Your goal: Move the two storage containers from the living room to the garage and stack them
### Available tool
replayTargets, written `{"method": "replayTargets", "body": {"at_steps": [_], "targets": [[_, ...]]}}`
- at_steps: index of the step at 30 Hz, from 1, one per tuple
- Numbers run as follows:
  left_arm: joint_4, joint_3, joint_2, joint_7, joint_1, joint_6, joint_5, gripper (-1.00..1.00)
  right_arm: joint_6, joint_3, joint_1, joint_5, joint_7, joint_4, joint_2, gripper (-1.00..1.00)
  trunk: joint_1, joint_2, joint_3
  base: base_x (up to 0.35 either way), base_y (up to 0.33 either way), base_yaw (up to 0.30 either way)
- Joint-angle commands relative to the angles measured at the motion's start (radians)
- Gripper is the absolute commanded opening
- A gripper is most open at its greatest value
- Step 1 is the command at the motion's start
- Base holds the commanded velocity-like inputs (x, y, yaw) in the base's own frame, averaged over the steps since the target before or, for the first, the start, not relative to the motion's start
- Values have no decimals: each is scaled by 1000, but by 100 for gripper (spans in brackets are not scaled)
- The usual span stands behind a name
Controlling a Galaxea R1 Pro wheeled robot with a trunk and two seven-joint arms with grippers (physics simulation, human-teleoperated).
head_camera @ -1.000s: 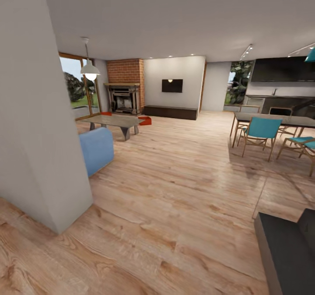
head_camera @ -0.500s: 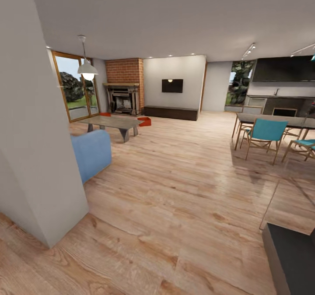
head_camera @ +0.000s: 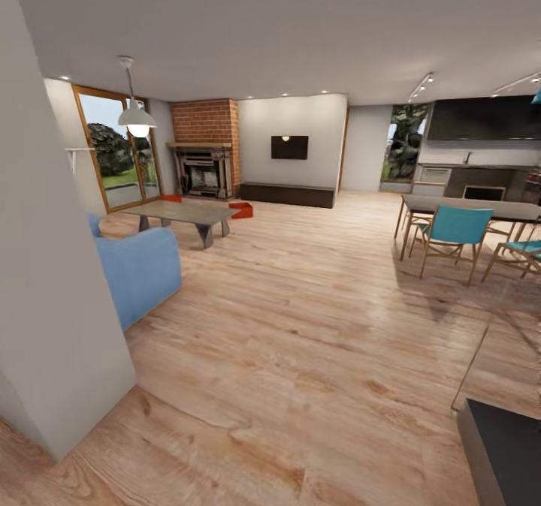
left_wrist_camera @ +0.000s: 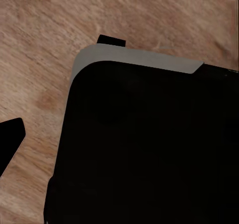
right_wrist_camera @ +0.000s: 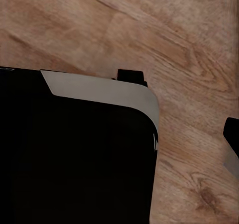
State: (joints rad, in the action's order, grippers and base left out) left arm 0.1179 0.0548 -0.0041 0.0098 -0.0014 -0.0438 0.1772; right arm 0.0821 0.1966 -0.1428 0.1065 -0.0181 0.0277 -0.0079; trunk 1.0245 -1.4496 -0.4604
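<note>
Hanging over the light wood plank floor (left_wrist_camera: 45, 45), each wrist camera looks down past a black rounded body of the robot (left_wrist_camera: 149, 149); dark finger tips (left_wrist_camera: 10, 139) (right_wrist_camera: 233, 129) peek in at the edges, set apart, so both grippers look released and empty. Far across the living room, two red-orange storage containers sit on the floor near the brick fireplace (head_camera: 204, 146): one (head_camera: 242, 209) beside the low table's (head_camera: 184, 213) far right corner, one (head_camera: 171, 198) behind its far left edge.

Both wrists point down over the robot's black base (left_wrist_camera: 149, 149); left gripper (left_wrist_camera: 59, 84) and right gripper (right_wrist_camera: 181, 102) each show two dark fingertips spread apart, holding nothing.
</note>
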Motion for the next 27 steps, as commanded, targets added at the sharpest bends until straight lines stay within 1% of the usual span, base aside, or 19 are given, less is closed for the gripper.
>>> {"method": "replayTargets", "body": {"at_steps": [1,13,19,24,27], "targets": [[0,5,0,0,0,-2,2,100,6,8,-1,11,-2,3,0,100,1,0,-1,323,0,-222],[0,5,0,1,0,-2,2,100,5,9,-1,12,-2,3,0,100,1,0,-1,323,0,-226],[0,5,-1,0,0,-2,2,100,5,13,-1,-1,-3,3,0,100,1,0,-1,323,0,-26],[1,5,0,0,0,-3,2,100,4,13,-1,1,-2,3,0,100,1,0,-1,323,0,-1],[0,5,0,1,0,-3,2,100,1,15,-1,3,-3,3,-5,100,1,0,-1,323,0,0]]}}
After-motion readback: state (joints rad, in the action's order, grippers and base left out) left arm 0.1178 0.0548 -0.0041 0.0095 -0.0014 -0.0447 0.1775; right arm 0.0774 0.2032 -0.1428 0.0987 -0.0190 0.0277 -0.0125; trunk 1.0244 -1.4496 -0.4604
